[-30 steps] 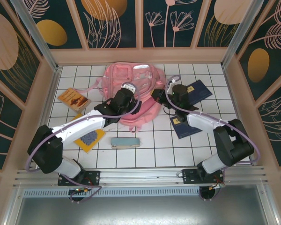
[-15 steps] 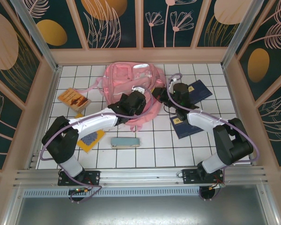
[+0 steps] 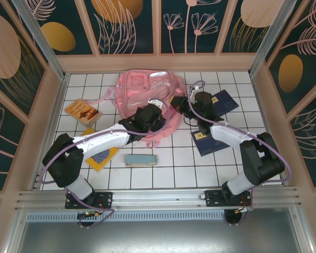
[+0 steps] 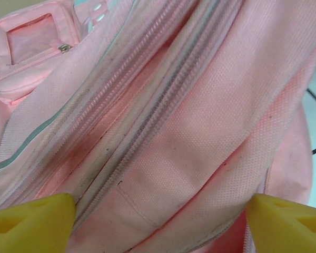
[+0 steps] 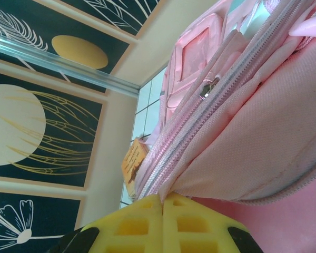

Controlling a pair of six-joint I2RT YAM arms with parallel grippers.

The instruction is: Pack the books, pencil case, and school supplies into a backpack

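Backpack [image 3: 142, 87] lies near orange book [image 3: 83, 112]; its dark print looks illegible.

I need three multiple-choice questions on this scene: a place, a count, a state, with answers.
1. Where does the long pale teal pencil case lie?
A. on an orange book
B. on the white tiled table, apart from the large pink fabric backpack
C. in an end effector

2. How many navy blue books are there?
A. one
B. four
C. two

3. How is the left end effector?
A. open
B. shut on a book
C. shut on the pencil case

Answers:
1 B, it lies flat on the tiles.
2 C, both lie right of the backpack.
3 A, its yellow fingers stand far apart over the backpack.
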